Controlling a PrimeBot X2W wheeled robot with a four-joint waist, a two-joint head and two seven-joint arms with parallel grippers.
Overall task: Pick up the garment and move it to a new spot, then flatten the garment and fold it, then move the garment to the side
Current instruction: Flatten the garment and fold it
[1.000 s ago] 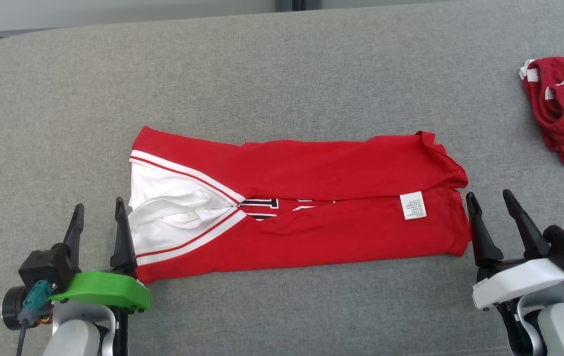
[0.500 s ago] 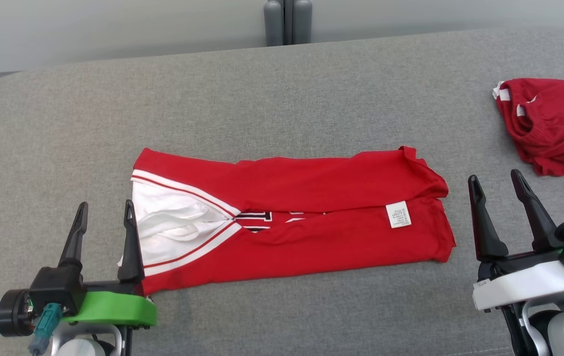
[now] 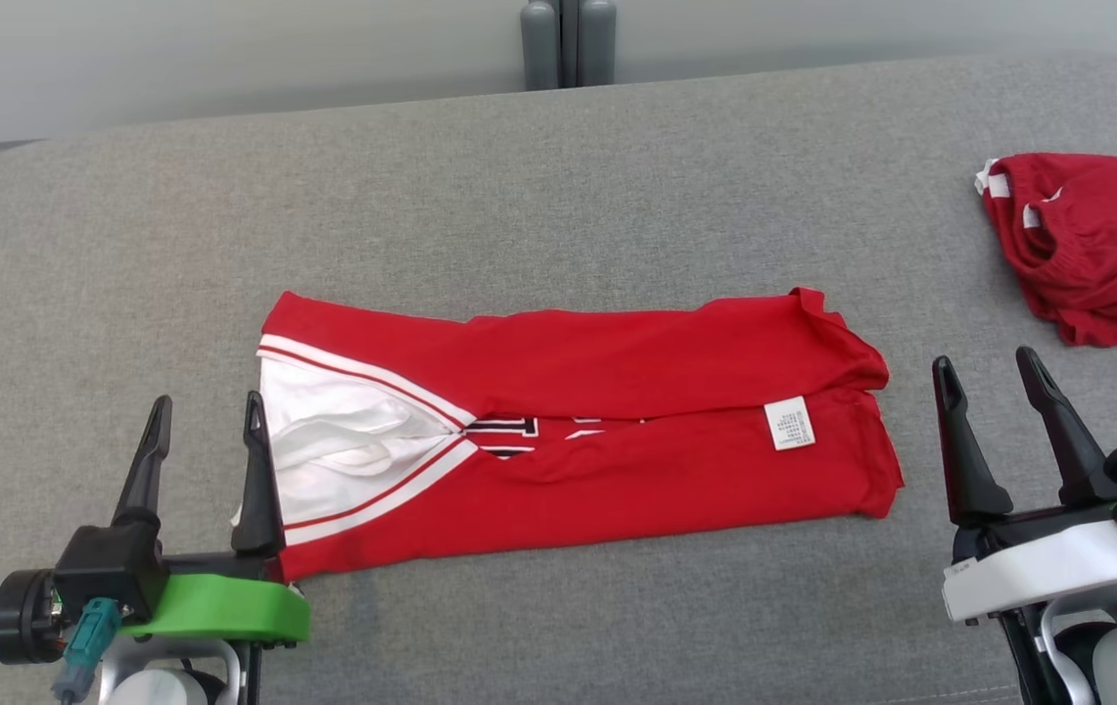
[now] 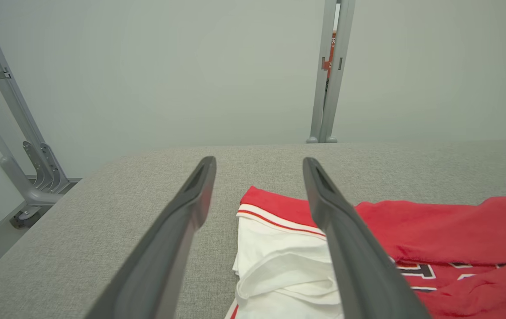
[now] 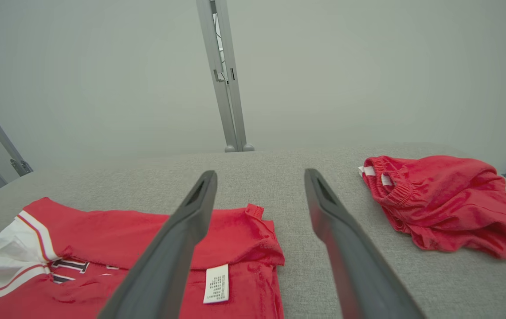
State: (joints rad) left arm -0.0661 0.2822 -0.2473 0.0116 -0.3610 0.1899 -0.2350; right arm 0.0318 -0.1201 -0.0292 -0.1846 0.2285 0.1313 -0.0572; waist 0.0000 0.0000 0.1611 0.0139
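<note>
Grey fabric-covered desk (image 3: 558, 176) carries everything. Red jersey (image 3: 617, 362) lies flat near the desk's middle, folded lengthwise into a long band. Its top and bottom flaps meet along a centre seam line, where black lettering peeks through. The collar end faces the robot's left and the hem end its right. At the collar end there is white V-neck trim with a thin red stripe, and bunched white lining (image 3: 343, 431).

Crumpled red shorts (image 3: 1096, 245) sit well apart from the jersey, beyond its hem end and farther back, with the elastic waistband toward the jersey.

Left gripper (image 3: 208, 401), on a green mount, is at the jersey's near collar corner, jaws wide open and empty. Its inner finger overlaps the white edge in the head view; whether it touches cannot be told. In the left wrist view, the same finger crosses over the white lining.

Right gripper (image 3: 984, 358), on a white mount, is near the jersey's hem end with a strip of bare desk between them, jaws wide open, holding nothing.

Grey metal post (image 3: 568, 44) stands behind the desk, back from the jersey's middle.

White care label (image 3: 789, 424) lies on the jersey's near flap close to the hem end, printed side up, text too small to read.
</note>
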